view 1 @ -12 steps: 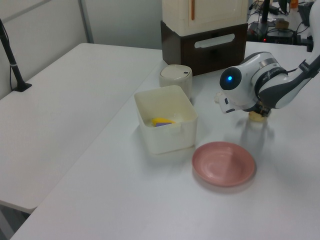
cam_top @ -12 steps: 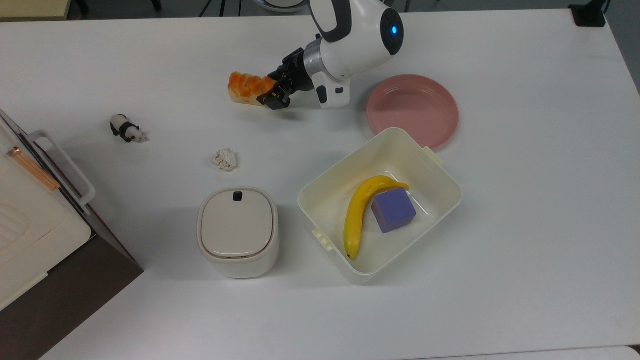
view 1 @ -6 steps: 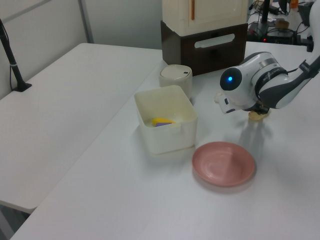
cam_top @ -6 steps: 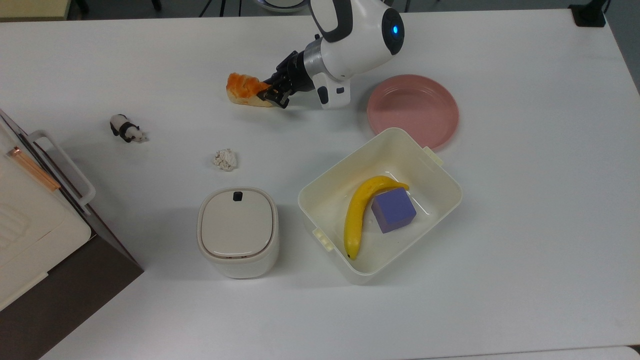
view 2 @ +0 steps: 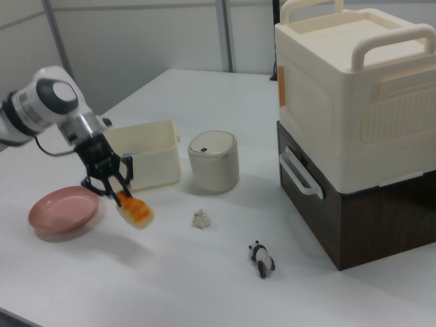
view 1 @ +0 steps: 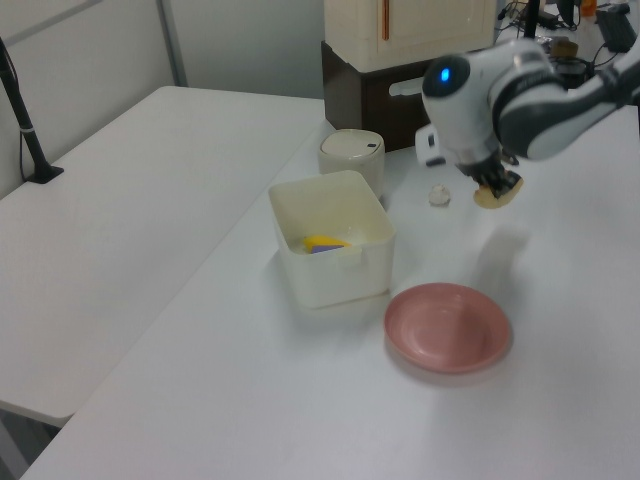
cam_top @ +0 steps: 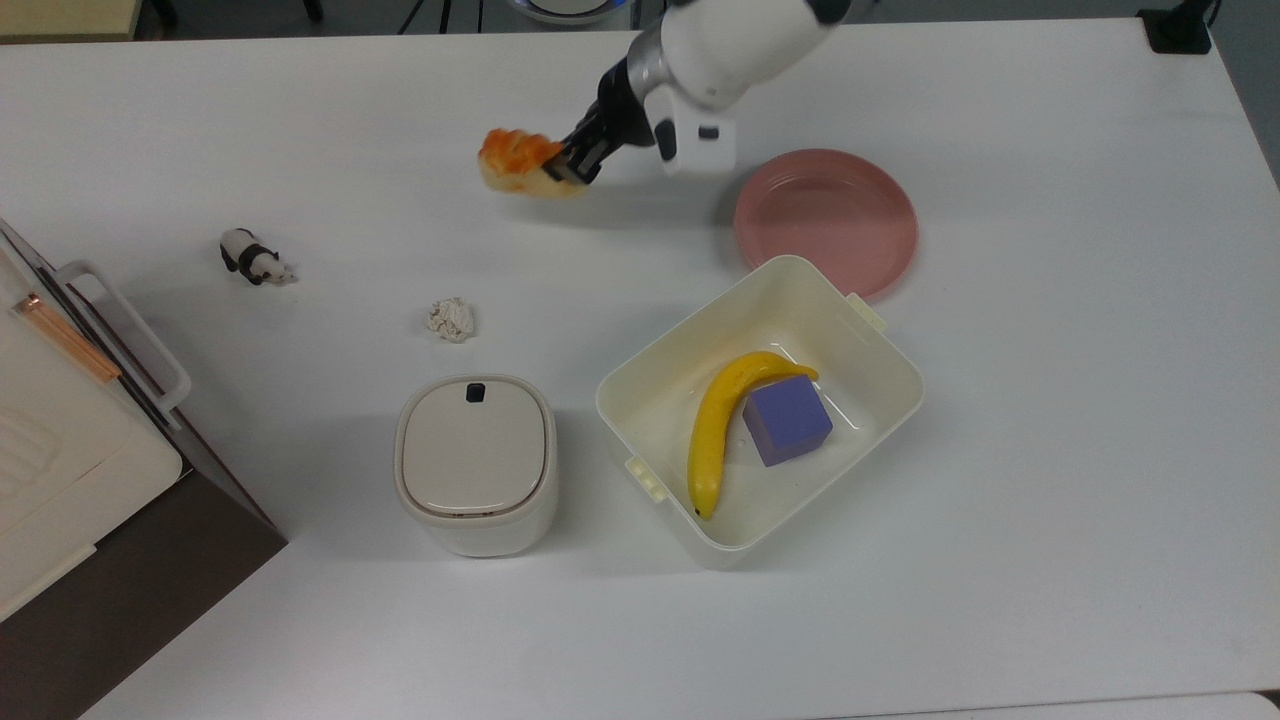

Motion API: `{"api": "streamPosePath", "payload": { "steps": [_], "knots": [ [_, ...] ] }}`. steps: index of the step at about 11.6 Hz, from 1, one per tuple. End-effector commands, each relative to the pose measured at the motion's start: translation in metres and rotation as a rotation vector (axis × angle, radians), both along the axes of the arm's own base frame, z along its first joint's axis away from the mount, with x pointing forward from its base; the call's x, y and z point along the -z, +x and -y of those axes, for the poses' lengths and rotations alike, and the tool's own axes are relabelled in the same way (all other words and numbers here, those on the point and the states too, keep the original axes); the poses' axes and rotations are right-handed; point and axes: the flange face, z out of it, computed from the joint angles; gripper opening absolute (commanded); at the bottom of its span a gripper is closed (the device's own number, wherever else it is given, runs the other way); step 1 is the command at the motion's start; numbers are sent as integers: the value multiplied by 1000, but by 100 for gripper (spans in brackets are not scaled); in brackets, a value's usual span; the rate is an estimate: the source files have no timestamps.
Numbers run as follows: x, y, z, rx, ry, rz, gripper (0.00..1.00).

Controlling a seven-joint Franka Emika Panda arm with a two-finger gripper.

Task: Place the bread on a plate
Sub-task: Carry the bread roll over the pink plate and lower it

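The small oblong bread [cam_top: 518,163], with a lumpy glazed orange-brown top and pale cream sides and underside, is clamped at one end between the two black fingers of the robot's hand [cam_top: 570,165] and held clear of the white counter [cam_top: 1050,400]. In the top view the loaf's long axis runs roughly left to right, its free end pointing away from the hand toward the top view's left. In the right view the bread [view 2: 135,210] hangs tilted below the hand [view 2: 117,195], free end lowest and glazed side facing the camera. In the left view the pale end of the bread [view 1: 489,196] shows under the hand [view 1: 496,186].

The round pink plate with a ridged rim [cam_top: 826,221] lies on the counter on the opposite side of the hand from the bread's free end, well apart from the loaf. Nearer the camera in the top view, beyond the plate's edge, stands a cream rectangular plastic bin [cam_top: 640,385] holding a yellow banana [cam_top: 722,423] and a purple cube [cam_top: 787,419]. A crumpled white paper ball [cam_top: 450,319] and a small panda figurine [cam_top: 253,257] lie on the counter past the bread's free end.
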Motion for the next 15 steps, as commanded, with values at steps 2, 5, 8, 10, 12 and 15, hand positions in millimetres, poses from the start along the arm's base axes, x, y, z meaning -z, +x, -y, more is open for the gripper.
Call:
{"api": "streamPosePath", "payload": {
  "steps": [2,5,8,10,12,15],
  "knots": [
    [-83,-11,-7,245,251,104,28],
    [-106,-17,-9,524,423,164,28],
    [-116,-6,-7,729,537,266,27],
    [-119,-2,-20,813,580,306,27],
    [-109,1,-61,857,603,350,27],
    [-66,-4,-136,884,538,418,27]
  ]
}}
